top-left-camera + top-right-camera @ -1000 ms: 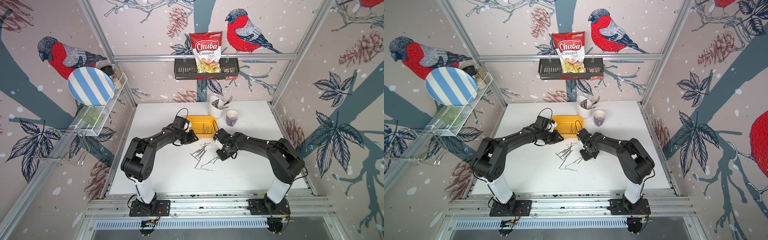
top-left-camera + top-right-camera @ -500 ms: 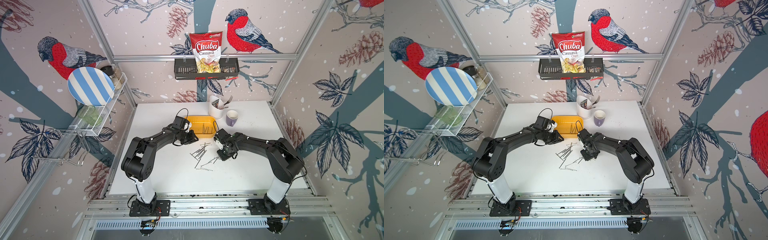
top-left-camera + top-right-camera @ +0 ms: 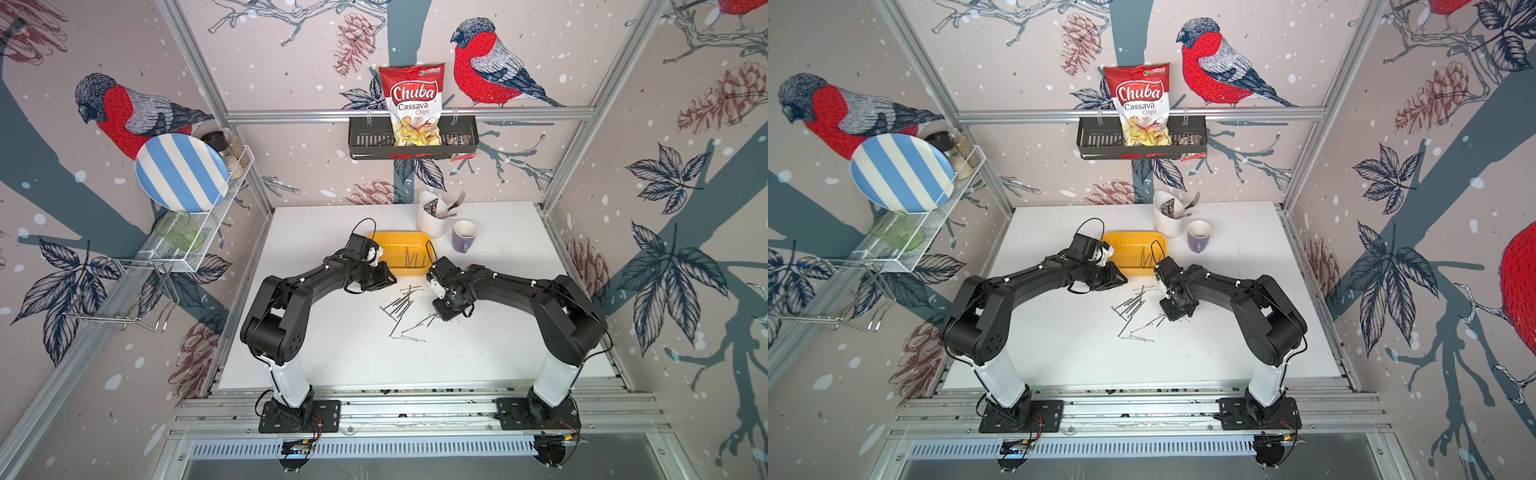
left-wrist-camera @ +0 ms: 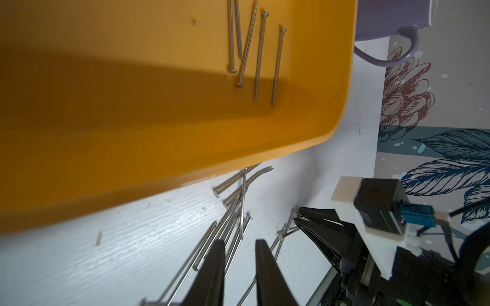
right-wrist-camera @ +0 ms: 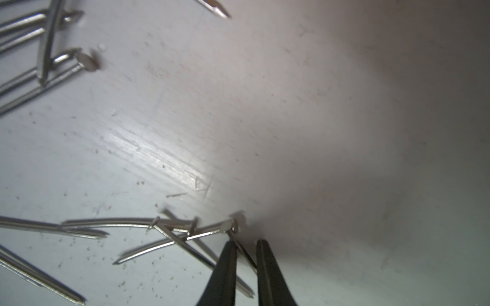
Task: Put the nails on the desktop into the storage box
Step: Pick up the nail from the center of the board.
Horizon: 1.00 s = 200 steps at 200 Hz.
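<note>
Several loose nails (image 3: 401, 307) (image 3: 1133, 307) lie scattered on the white desktop (image 3: 332, 353), just in front of the yellow storage box (image 3: 386, 241) (image 3: 1121, 245). The box holds several more nails (image 4: 252, 53). My right gripper (image 3: 441, 315) (image 5: 246, 245) points down at the right edge of the pile. Its fingers stand a narrow gap apart, and one nail (image 5: 242, 249) runs slantwise between them. My left gripper (image 3: 390, 278) (image 4: 240, 245) hovers by the box's front edge above the pile (image 4: 233, 212), slightly open and holding nothing.
A white cutlery holder (image 3: 430, 218) with a fork and a purple mug (image 3: 463, 237) stand right of the box. On the back wall hangs a black wire basket (image 3: 365, 143) with a chip bag. A wire rack (image 3: 199, 249) with a striped plate hangs at the left.
My right gripper's fingers have drawn closer together around a nail at the pile's right edge. The left arm has not moved.
</note>
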Motion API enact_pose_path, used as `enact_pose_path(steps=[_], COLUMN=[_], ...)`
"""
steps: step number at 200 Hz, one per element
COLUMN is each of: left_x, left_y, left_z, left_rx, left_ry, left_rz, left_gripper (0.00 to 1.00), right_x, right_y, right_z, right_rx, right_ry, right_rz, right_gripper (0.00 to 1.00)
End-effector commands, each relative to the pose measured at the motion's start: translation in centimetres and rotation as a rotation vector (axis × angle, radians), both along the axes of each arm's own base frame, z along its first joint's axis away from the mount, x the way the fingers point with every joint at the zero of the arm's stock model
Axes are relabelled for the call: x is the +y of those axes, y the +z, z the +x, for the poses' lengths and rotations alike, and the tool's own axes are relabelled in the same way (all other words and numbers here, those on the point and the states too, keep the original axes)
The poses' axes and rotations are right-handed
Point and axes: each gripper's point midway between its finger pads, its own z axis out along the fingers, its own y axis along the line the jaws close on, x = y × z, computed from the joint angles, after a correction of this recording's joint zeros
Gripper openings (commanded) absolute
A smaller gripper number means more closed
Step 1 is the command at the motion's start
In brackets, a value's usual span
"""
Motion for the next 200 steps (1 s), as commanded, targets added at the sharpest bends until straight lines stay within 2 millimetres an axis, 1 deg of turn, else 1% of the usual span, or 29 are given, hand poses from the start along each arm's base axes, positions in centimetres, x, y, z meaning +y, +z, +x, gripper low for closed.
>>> enact_pose_path(steps=[1,30,80,90,145,156,167,181,200], left_x=[-0.1,-0.1,-0.2,-0.3,-0.3,-0.3,-0.3,-0.3,-0.2], left_y=[0.3,0.4,0.2,0.1,0.1,0.1,0.3,0.4,0.5], left_z=[0.3,0.3,0.5,0.5,0.7,0.6,0.7,0.7,0.7], left_rx=[-0.029,-0.029,-0.025,-0.023,-0.025,-0.028,-0.032,-0.038,-0.045], left_ry=[-0.011,-0.01,-0.013,-0.013,-0.013,-0.013,-0.013,-0.014,-0.012], left_rz=[-0.002,-0.001,-0.002,-0.002,-0.004,-0.004,-0.006,-0.006,-0.005], left_gripper=[0.24,0.24,0.24,0.24,0.24,0.24,0.24,0.24,0.24], right_x=[0.2,0.3,0.8,0.9,1.1,1.2,1.4,1.8,2.7], right_y=[-0.4,-0.2,1.0,1.4,3.5,4.3,5.6,7.5,10.9], right_z=[-0.3,-0.2,0.2,0.4,1.5,1.7,2.3,3.3,5.3], right_rx=[0.013,0.005,-0.016,-0.021,-0.037,-0.038,-0.043,-0.049,-0.059], right_ry=[0.016,0.018,0.022,0.02,-0.01,-0.022,-0.043,-0.079,-0.136], right_rz=[0.004,0.009,0.037,0.043,0.099,0.12,0.16,0.23,0.353], right_gripper=[0.17,0.14,0.12,0.09,0.08,0.08,0.08,0.08,0.08])
